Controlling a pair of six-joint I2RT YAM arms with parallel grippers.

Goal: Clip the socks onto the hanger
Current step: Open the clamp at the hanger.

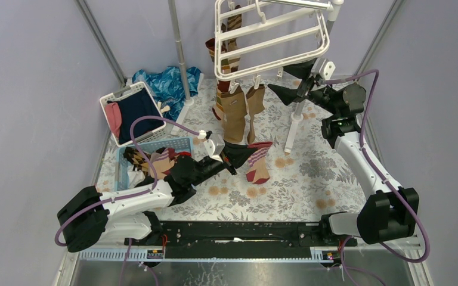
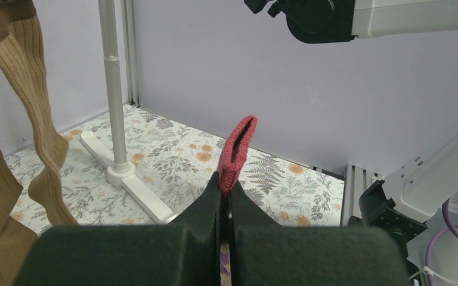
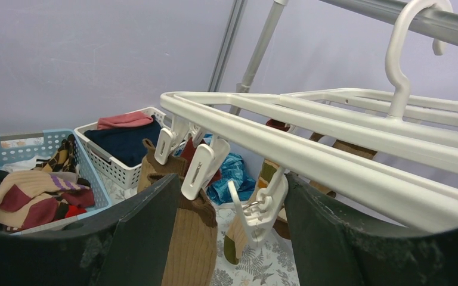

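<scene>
One red-cuffed sock (image 2: pixel 237 149) sits low at centre, pinched by the left gripper (image 2: pixel 225 199) with fingers pressed together, two tan socks (image 1: pixel 234 116) hang just beyond from the hanger (image 3: pixel 346 155), and far right the right gripper (image 3: pixel 232 190) spreads around one white clip (image 3: pixel 261 202).

Hanger (image 3: pixel 334 155): white plastic, smooth, semi-gloss.
Socks (image 1: pixel 234 116): ribbed knit cloth, matt.
Pole (image 2: pixel 112 77): brushed metal, satin.
Tabletop (image 1: pixel 310 173): floral-print covering, matt.
Left claw (image 2: pixel 225 193): black, matt, felt-like facing.
Blue basket (image 1: pixel 155 145): slotted plastic.
</scene>
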